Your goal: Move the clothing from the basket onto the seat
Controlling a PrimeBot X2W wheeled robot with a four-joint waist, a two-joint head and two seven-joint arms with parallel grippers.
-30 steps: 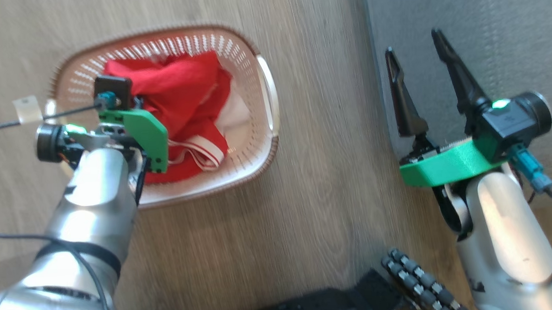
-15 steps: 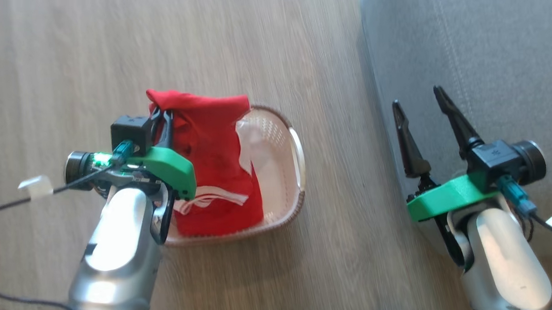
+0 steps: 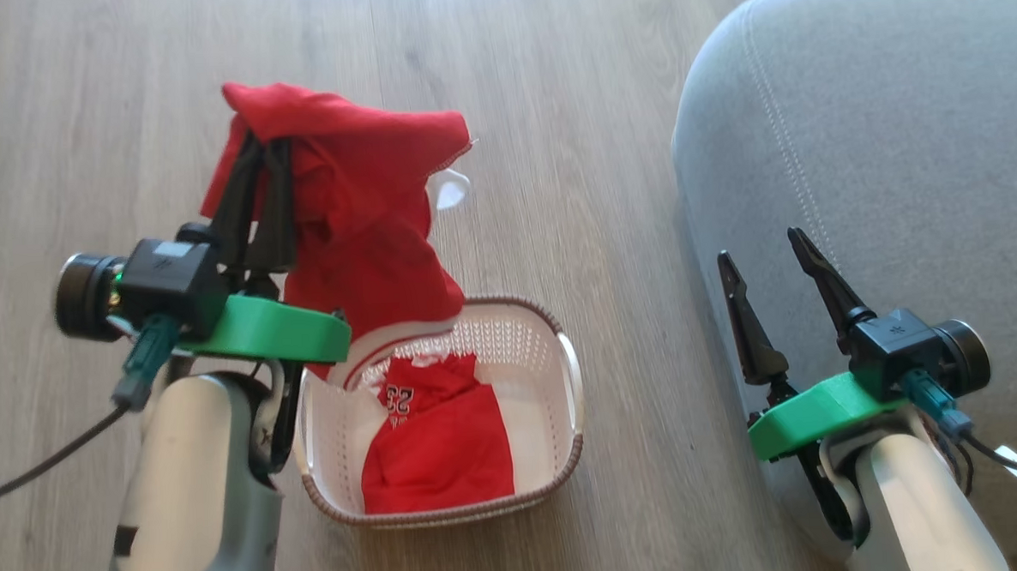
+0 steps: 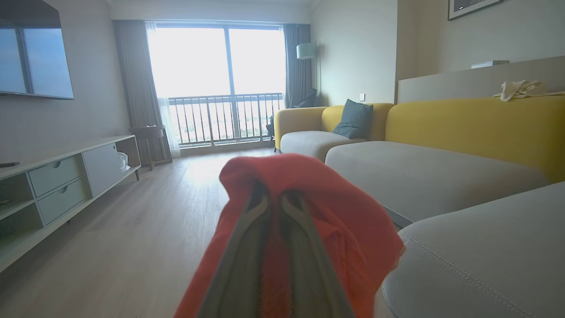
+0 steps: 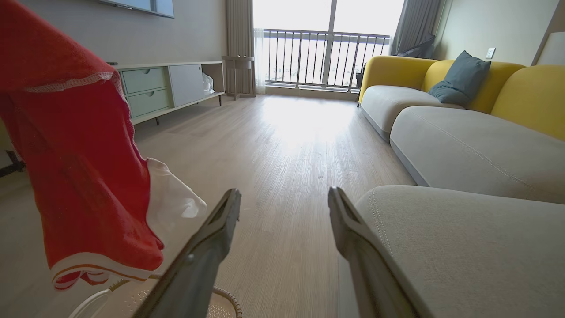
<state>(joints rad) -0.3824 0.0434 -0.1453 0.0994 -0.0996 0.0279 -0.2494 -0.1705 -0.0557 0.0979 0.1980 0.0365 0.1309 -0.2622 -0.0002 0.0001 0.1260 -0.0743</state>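
A pale wood-plank floor carries the basket, which stands near the rounded corner of the grey seat, with a strip of bare floor between them. The left jaws are pinched tight on a red garment, lifted clear so that it drapes over them and hangs down above the basket's far rim. A second red garment with white numerals lies inside the basket. The right jaws stand wide apart and empty, over the seat's edge nearest the basket.

The room is bright. A tall window with a balcony railing fills the far wall, and a television hangs above a low cabinet. Yellow sofa backs and a blue-grey cushion line the other side.
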